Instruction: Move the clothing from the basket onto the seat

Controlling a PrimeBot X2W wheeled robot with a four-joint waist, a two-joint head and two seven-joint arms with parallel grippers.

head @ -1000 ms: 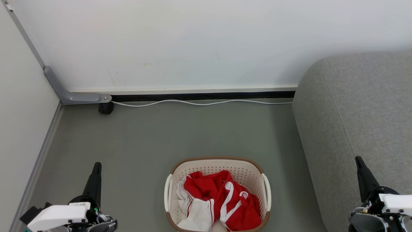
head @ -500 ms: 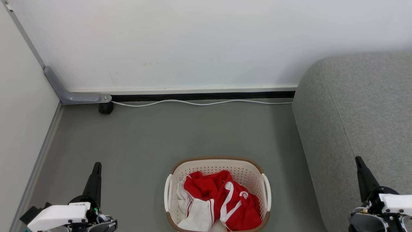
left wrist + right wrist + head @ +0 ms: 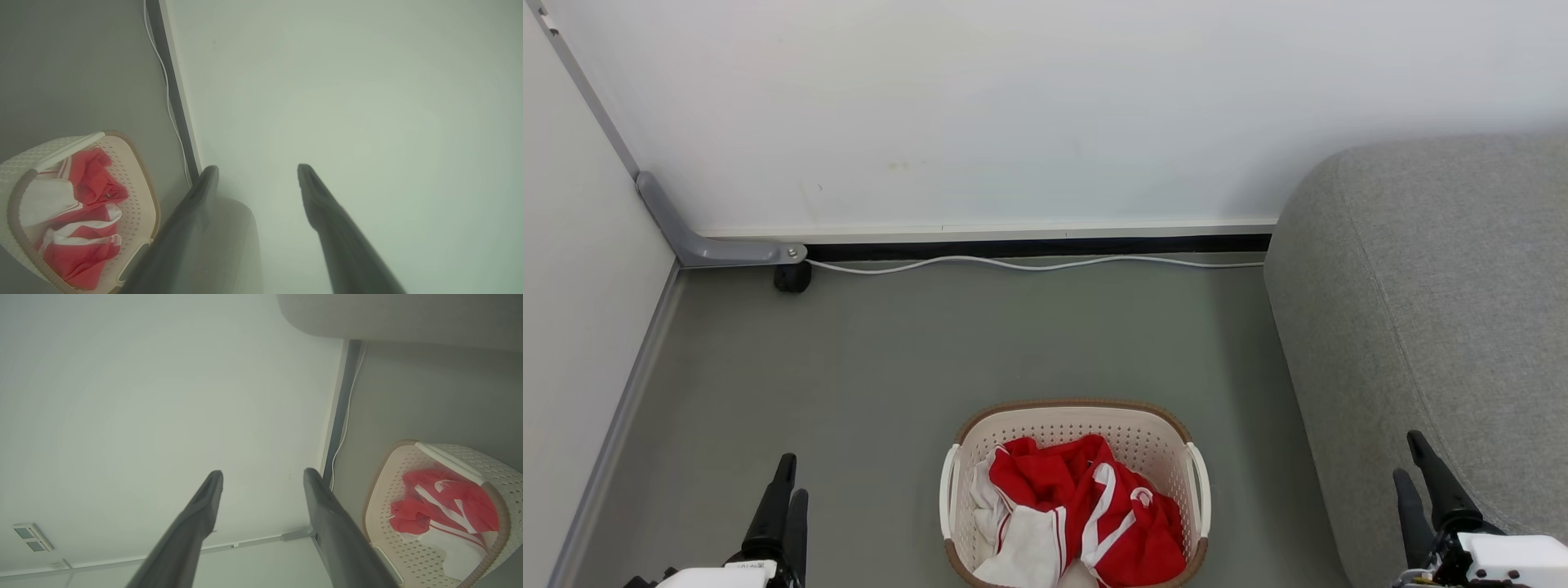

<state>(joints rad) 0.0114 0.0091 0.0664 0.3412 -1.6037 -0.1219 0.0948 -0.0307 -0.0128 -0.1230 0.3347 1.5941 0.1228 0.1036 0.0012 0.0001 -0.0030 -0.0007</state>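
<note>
Clothing (image 3: 1086,510): red garments with white stripes and white panels, bunched in a loose heap inside the basket (image 3: 1074,406). The heap fills the near part of the basket and lies below the rim.

Basket: cream plastic with perforated sides, a brown rim and a white handle on each side. It stands on the grey floor (image 3: 980,343) at 6 o'clock in the head view.

Seat (image 3: 1437,310): light grey upholstery with a rounded edge and one seam line, at 3 o'clock in the head view. It is near the basket, with a strip of floor between them. No garment lies on it.

Left hand (image 3: 793,476): at 7 o'clock in the head view, over the floor and well apart from the basket. Its fingers are spread and grip nothing.

Right hand (image 3: 1407,455): at 5 o'clock, before the seat's front edge. Its fingers are spread and grip nothing.

Cable (image 3: 1029,263): white, running along the foot of the wall (image 3: 1013,106) at 12 o'clock.
</note>
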